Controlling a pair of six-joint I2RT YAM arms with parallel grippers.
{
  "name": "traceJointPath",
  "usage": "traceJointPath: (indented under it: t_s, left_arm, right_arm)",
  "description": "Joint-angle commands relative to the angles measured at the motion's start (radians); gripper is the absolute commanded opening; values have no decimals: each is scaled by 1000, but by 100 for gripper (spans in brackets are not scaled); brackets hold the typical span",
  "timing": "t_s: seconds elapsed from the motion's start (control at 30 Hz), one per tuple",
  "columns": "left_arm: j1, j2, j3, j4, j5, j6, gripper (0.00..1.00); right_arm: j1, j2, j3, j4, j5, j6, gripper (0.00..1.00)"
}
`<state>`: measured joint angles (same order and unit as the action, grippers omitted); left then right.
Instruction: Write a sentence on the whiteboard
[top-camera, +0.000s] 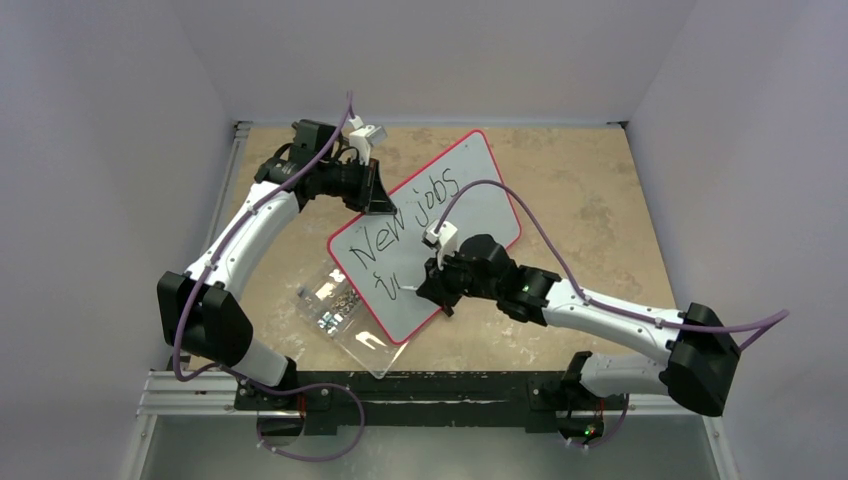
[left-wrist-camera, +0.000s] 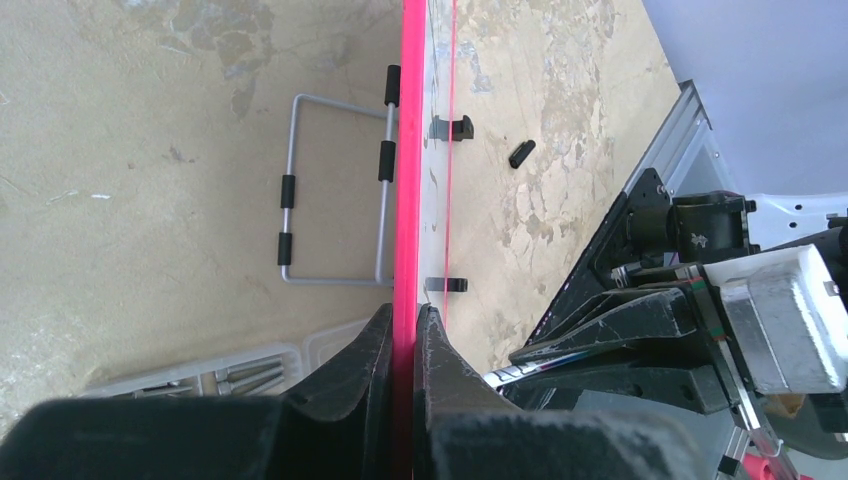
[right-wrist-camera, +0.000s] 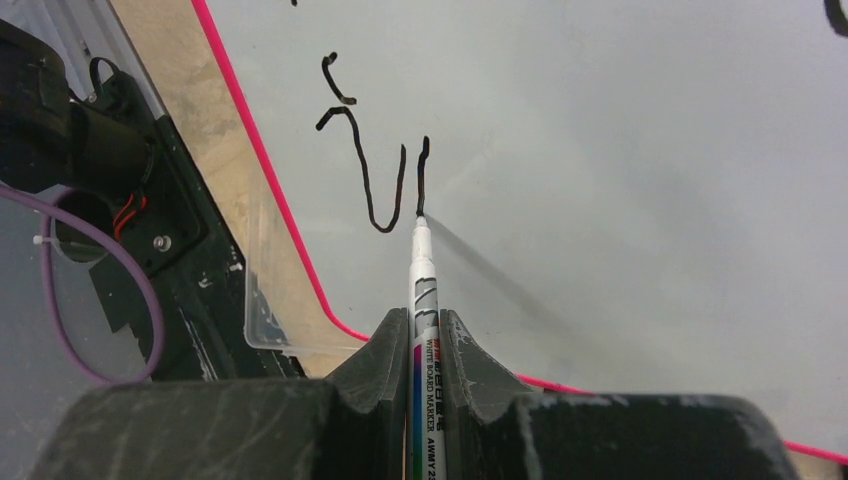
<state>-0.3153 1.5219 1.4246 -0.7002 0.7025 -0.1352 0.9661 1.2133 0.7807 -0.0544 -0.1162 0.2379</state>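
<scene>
Whiteboard (top-camera: 480, 190) is sitting skewed on the desk (top-camera: 590, 200), and I am steadying it: my left claw (left-wrist-camera: 405, 322) is pinching its red rim on the far-left side, I judge so that it is not sliding while I am writing. My right claw (right-wrist-camera: 425, 325) is squeezing the marker (right-wrist-camera: 421, 262), tip touching the whiteboard just below "New jobs", where the sentence (top-camera: 405, 225) is getting its second line; only the first strokes are showing. A clear box of screws (top-camera: 335, 305) is sitting just beside the whiteboard's near-left rim. The desk is looking worn and blotchy, and pale walls (top-camera: 100, 120) are closing it in.
</scene>
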Motion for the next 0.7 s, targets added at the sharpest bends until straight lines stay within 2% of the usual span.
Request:
traceJointPath:
  t_s: [0.0, 0.67]
  left_arm:
    - [-1, -10, 19, 24, -122, 46, 0]
    - [-1, -11, 20, 26, -119, 45, 0]
  right_arm:
    - [-7, 2, -30, 19, 23, 8, 0]
    - [-7, 57, 136, -25, 78, -19, 0]
